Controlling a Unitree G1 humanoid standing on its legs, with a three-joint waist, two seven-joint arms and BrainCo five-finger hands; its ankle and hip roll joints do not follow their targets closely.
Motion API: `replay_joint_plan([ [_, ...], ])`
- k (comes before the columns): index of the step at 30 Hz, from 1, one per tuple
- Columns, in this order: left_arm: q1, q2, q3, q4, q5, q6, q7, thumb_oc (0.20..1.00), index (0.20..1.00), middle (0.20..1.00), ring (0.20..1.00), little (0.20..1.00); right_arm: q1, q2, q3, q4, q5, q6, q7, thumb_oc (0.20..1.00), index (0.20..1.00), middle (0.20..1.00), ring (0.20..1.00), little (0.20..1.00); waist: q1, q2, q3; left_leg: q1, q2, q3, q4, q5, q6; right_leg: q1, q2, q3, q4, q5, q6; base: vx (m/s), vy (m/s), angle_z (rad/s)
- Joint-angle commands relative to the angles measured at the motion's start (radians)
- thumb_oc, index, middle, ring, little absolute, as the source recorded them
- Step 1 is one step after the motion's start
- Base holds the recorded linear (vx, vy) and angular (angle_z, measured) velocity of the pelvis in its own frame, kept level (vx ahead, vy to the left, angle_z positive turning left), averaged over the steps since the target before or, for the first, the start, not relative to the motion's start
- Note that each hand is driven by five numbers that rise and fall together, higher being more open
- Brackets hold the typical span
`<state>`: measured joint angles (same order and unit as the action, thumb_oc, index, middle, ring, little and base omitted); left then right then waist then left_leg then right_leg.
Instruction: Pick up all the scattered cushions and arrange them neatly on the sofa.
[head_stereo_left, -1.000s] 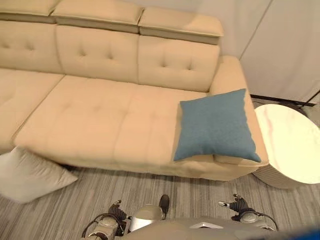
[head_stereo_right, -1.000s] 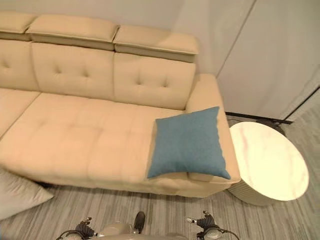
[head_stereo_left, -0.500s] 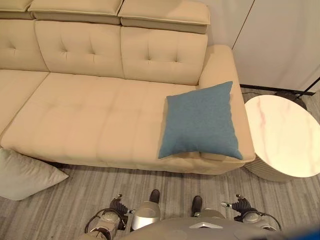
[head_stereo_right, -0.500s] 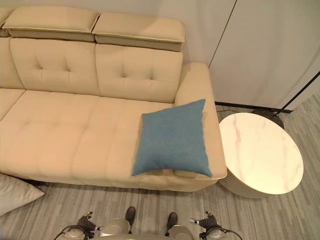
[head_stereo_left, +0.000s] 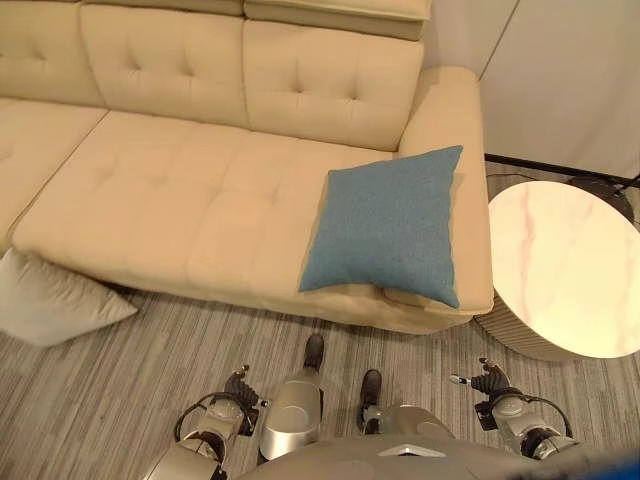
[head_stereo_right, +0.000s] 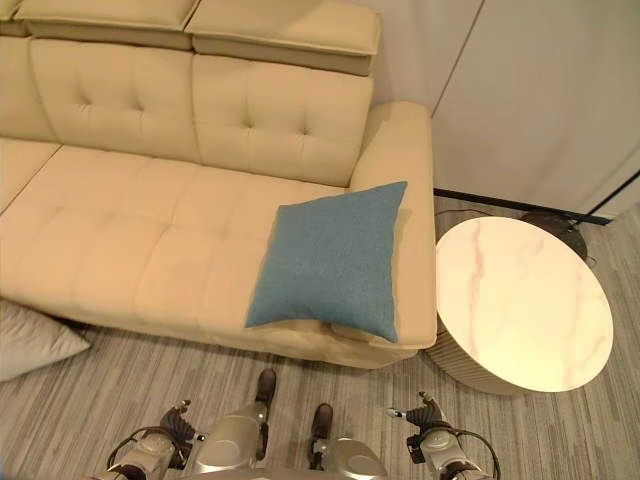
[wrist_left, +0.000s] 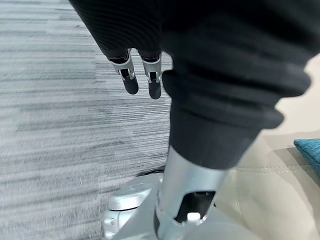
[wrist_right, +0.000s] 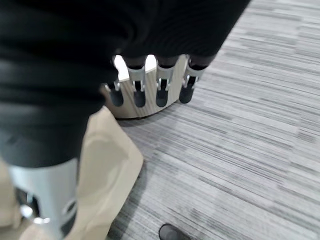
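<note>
Hands (wrist_left: 142, 75) (wrist_right: 150, 90) slack and empty as before, blue cushion (head_stereo_left: 385, 225) unmoved on sofa (head_stereo_left: 170, 200), white cushion (head_stereo_left: 50, 305) floored.

A home living room: a tufted cream sofa (head_stereo_left: 220, 190) on striped grey carpet (head_stereo_left: 120, 400), a blue cushion (head_stereo_left: 385, 225) at its armrest end, and a round marble table (head_stereo_left: 565, 270) just beside it.

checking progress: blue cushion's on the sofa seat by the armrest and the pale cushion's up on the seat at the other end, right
Not quite. The blue cushion does lie on the sofa seat by the armrest, but the pale cushion is on the floor against the sofa's front, as the left eye view shows.
</note>
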<state>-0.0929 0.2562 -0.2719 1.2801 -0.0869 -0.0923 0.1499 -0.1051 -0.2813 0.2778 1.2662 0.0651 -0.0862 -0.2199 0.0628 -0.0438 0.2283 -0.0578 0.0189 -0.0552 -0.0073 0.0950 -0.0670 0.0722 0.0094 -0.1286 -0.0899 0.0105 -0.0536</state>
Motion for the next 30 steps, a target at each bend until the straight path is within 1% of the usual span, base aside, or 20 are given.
replay_joint_plan([
  [1, -0.017, 0.011, 0.026, -0.013, 0.014, -0.014, -0.023, 1.0, 1.0, 1.0, 1.0, 1.0, 0.034, 0.024, 0.017, -0.013, -0.018, 0.005, 0.005, 1.0, 1.0, 1.0, 1.0, 1.0, 0.045, -0.054, -0.039, -0.045, -0.073, 0.022, 0.12, -0.175, 0.124, -0.025, -0.123, 0.021, 0.204, -0.069, 0.155, 0.12, 0.218, -0.54],
  [2, -0.017, 0.011, 0.026, -0.013, 0.014, -0.014, -0.023, 1.0, 1.0, 1.0, 1.0, 1.0, 0.034, 0.024, 0.017, -0.013, -0.018, 0.005, 0.005, 1.0, 1.0, 1.0, 1.0, 1.0, 0.046, -0.054, -0.039, -0.045, -0.073, 0.023, 0.12, -0.175, 0.124, -0.026, -0.123, 0.022, 0.206, -0.07, 0.156, 0.11, 0.227, -0.7],
  [3, -0.016, 0.015, 0.027, -0.016, 0.012, -0.014, -0.024, 1.0, 1.0, 1.0, 1.0, 1.0, 0.033, 0.024, 0.017, -0.017, -0.019, 0.006, 0.006, 1.0, 1.0, 1.0, 1.0, 1.0, 0.044, -0.05, -0.033, -0.035, -0.074, 0.022, 0.117, -0.177, 0.133, -0.048, -0.126, 0.026, 0.256, -0.058, 0.163, 0.04, 0.157, -0.23],
  [4, -0.012, 0.022, 0.032, -0.022, 0.004, -0.015, -0.023, 1.0, 1.0, 1.0, 1.0, 1.0, 0.031, 0.026, 0.019, -0.023, -0.017, 0.006, 0.005, 1.0, 1.0, 1.0, 1.0, 1.0, 0.034, -0.036, -0.018, -0.016, -0.075, 0.013, 0.107, -0.177, 0.148, -0.099, -0.122, 0.035, 0.353, -0.032, 0.171, 0.06, 0.199, -0.26],
  [5, -0.01, 0.022, 0.037, -0.022, 0.0, -0.016, -0.023, 1.0, 1.0, 1.0, 1.0, 1.0, 0.032, 0.025, 0.017, -0.026, -0.019, 0.004, 0.005, 1.0, 1.0, 1.0, 1.0, 1.0, 0.033, -0.03, -0.015, -0.007, -0.077, 0.008, 0.101, -0.179, 0.152, -0.117, -0.122, 0.029, 0.377, -0.028, 0.176, 0.07, 0.182, -0.13],
  [6, -0.007, 0.021, 0.045, -0.019, -0.01, -0.019, -0.024, 1.0, 1.0, 1.0, 1.0, 1.0, 0.032, 0.025, 0.016, -0.025, -0.021, 0.003, 0.005, 1.0, 1.0, 1.0, 1.0, 1.0, 0.03, -0.024, -0.015, 0.013, -0.08, 0.002, 0.086, -0.181, 0.154, -0.128, -0.121, 0.017, 0.373, -0.034, 0.173, 0.17, 0.085, -0.04],
  [7, -0.001, 0.019, 0.058, -0.012, -0.024, -0.022, -0.024, 1.0, 1.0, 1.0, 1.0, 1.0, 0.037, 0.022, 0.011, -0.014, -0.021, 0.003, 0.001, 1.0, 1.0, 1.0, 1.0, 1.0, 0.022, -0.025, -0.023, 0.059, -0.092, -0.013, 0.045, -0.183, 0.152, -0.138, -0.104, -0.004, 0.259, -0.028, 0.161, 0.16, 0.041, -0.04],
  [8, -0.001, 0.019, 0.058, -0.012, -0.024, -0.022, -0.024, 1.0, 1.0, 1.0, 1.0, 1.0, 0.037, 0.022, 0.011, -0.014, -0.021, 0.003, 0.001, 1.0, 1.0, 1.0, 1.0, 1.0, 0.021, -0.024, -0.021, 0.062, -0.092, -0.014, 0.043, -0.183, 0.152, -0.134, -0.103, -0.005, 0.257, -0.027, 0.16, 0.16, -0.028, -0.04],
  [9, -0.004, 0.021, 0.068, -0.011, -0.039, -0.028, -0.019, 1.0, 1.0, 1.0, 1.0, 1.0, 0.039, 0.019, 0.004, -0.015, -0.016, 0.002, -0.001, 1.0, 1.0, 1.0, 1.0, 1.0, 0.023, -0.027, -0.015, 0.067, -0.094, -0.01, 0.043, -0.184, 0.146, -0.136, -0.124, -0.043, 0.192, -0.007, 0.164, 0.05, -0.05, 0.05],
  [10, -0.002, 0.019, 0.068, -0.008, -0.044, -0.029, -0.016, 1.0, 1.0, 1.0, 1.0, 1.0, 0.042, 0.018, -0.003, -0.011, -0.011, 0.003, -0.002, 1.0, 1.0, 1.0, 1.0, 1.0, 0.02, -0.033, -0.015, 0.068, -0.097, -0.01, 0.044, -0.183, 0.142, -0.126, -0.127, -0.047, 0.16, 0.003, 0.163, 0.07, -0.072, 0.11],
  [12, 0.002, 0.014, 0.075, -0.002, -0.041, -0.029, -0.013, 1.0, 1.0, 1.0, 1.0, 1.0, 0.053, 0.016, -0.013, -0.01, 0.002, 0.003, -0.003, 1.0, 1.0, 1.0, 1.0, 1.0, 0.013, -0.038, -0.028, 0.082, -0.093, -0.016, 0.014, -0.179, 0.137, -0.109, -0.107, -0.018, 0.129, 0.0, 0.155, 0.06, -0.058, 0.18],
  [14, 0.004, 0.01, 0.078, 0.001, -0.046, -0.031, -0.01, 1.0, 1.0, 1.0, 1.0, 1.0, 0.059, 0.01, -0.024, -0.014, 0.011, -0.003, -0.007, 1.0, 1.0, 1.0, 1.0, 1.0, 0.014, -0.037, -0.041, 0.101, -0.086, -0.011, -0.021, -0.169, 0.129, -0.09, -0.104, -0.032, 0.102, 0.012, 0.156, 0.06, -0.058, 0.16],
  [17, 0.009, 0.0, 0.079, 0.006, -0.042, -0.027, -0.016, 1.0, 1.0, 1.0, 1.0, 1.0, 0.077, 0.002, -0.038, -0.016, 0.034, -0.013, -0.007, 1.0, 1.0, 1.0, 1.0, 1.0, 0.001, -0.036, -0.064, 0.132, -0.073, -0.007, -0.055, -0.162, 0.118, -0.049, -0.085, -0.021, 0.053, 0.014, 0.148, 0.09, -0.068, -0.1],
  [22, 0.013, -0.01, 0.085, -0.017, -0.074, -0.034, -0.009, 1.0, 1.0, 1.0, 1.0, 1.0, 0.09, -0.022, -0.041, -0.022, 0.006, -0.022, -0.033, 1.0, 1.0, 1.0, 1.0, 1.0, 0.0, -0.039, -0.083, 0.162, -0.062, -0.001, -0.077, -0.164, 0.107, -0.001, -0.072, -0.007, 0.003, 0.015, 0.146, 0.05, -0.036, -0.12],
  [23, 0.013, -0.006, 0.089, -0.032, -0.089, -0.04, 0.001, 1.0, 1.0, 1.0, 1.0, 1.0, 0.092, -0.047, -0.053, -0.046, 0.0, -0.032, -0.047, 1.0, 1.0, 1.0, 1.0, 1.0, -0.001, -0.041, -0.087, 0.163, -0.059, 0.002, -0.08, -0.162, 0.102, 0.001, -0.069, -0.004, 0.003, 0.011, 0.147, 0.01, -0.016, -0.11],
  [25, 0.013, -0.004, 0.09, -0.04, -0.096, -0.043, 0.003, 1.0, 1.0, 1.0, 1.0, 1.0, 0.096, -0.062, -0.06, -0.059, -0.007, -0.034, -0.053, 1.0, 1.0, 1.0, 1.0, 1.0, -0.002, -0.041, -0.089, 0.162, -0.057, 0.003, -0.08, -0.162, 0.099, 0.001, -0.069, -0.003, 0.003, 0.01, 0.147, 0.0, -0.01, -0.09],
  [28, 0.02, 0.01, 0.087, -0.066, -0.091, -0.048, 0.004, 1.0, 1.0, 1.0, 1.0, 1.0, 0.142, -0.165, -0.085, -0.185, -0.089, -0.039, -0.074, 1.0, 1.0, 1.0, 1.0, 1.0, -0.007, -0.05, -0.096, 0.149, -0.053, 0.006, -0.08, -0.159, 0.089, -0.005, -0.069, -0.009, 0.003, 0.008, 0.153, 0.0, -0.004, -0.01],
  [30, 0.03, 0.012, 0.092, -0.067, -0.088, -0.046, 0.0, 1.0, 1.0, 1.0, 1.0, 1.0, 0.155, -0.211, -0.116, -0.27, -0.103, -0.042, -0.076, 1.0, 1.0, 1.0, 1.0, 1.0, -0.009, -0.054, -0.097, 0.145, -0.052, 0.009, -0.08, -0.159, 0.089, -0.008, -0.069, -0.009, 0.003, 0.01, 0.155, 0.0, 0.0, 0.0],
])
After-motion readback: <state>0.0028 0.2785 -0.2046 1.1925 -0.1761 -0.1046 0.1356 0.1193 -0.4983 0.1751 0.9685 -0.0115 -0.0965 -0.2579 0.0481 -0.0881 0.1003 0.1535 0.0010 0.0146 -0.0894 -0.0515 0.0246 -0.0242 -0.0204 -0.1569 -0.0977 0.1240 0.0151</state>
